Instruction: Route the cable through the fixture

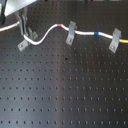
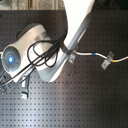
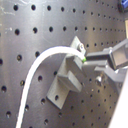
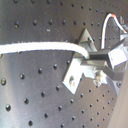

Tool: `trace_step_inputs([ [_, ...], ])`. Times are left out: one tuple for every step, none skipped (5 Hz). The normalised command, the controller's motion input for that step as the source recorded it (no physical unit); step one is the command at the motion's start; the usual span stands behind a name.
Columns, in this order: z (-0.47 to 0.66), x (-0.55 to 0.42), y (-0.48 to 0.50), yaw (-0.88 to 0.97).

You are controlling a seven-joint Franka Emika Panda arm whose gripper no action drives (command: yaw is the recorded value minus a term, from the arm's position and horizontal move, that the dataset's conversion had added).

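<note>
Fingers (image 3: pixel 107 57) of the gripper (image 1: pixel 24 31) sit at the fixture (image 1: pixel 27 41), near the first exterior view's left edge; both wrist views show dark finger parts right by the bracket and cable, but whether they pinch the cable or stand apart, cannot tell. Cable (image 1: pixel 47 32) runs white from the first exterior view's left edge, reaches the fixture, curves up to a red band (image 1: pixel 60 25), passes a middle clip (image 1: pixel 71 34), goes on past a blue band (image 1: pixel 96 34) to a far clip (image 1: pixel 115 40) at the first exterior view's right. Fixture (image 3: pixel 67 75) in the first wrist view is slanted, foot flat on the black perforated board (image 1: pixel 65 90), cable (image 3: pixel 37 70) arriving at its top prongs. Second wrist view: cable (image 4: pixel 40 47) comes across to the fixture (image 4: pixel 80 67) top. Second exterior view: arm body covers most of the fixture area; cable (image 2: pixel 95 53) and far clip (image 2: pixel 105 62) visible on the second exterior view's right.
</note>
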Motion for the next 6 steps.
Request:
trace_step_inputs([
  [-0.01,0.000,0.000,0.00],
  [-0.38,-0.025,-0.019,0.05],
  [-0.39,-0.045,-0.026,0.09],
  [-0.01,-0.007,-0.092,-0.09],
  [0.08,-0.044,-0.202,-0.22],
  [0.00,-0.009,-0.006,0.00],
])
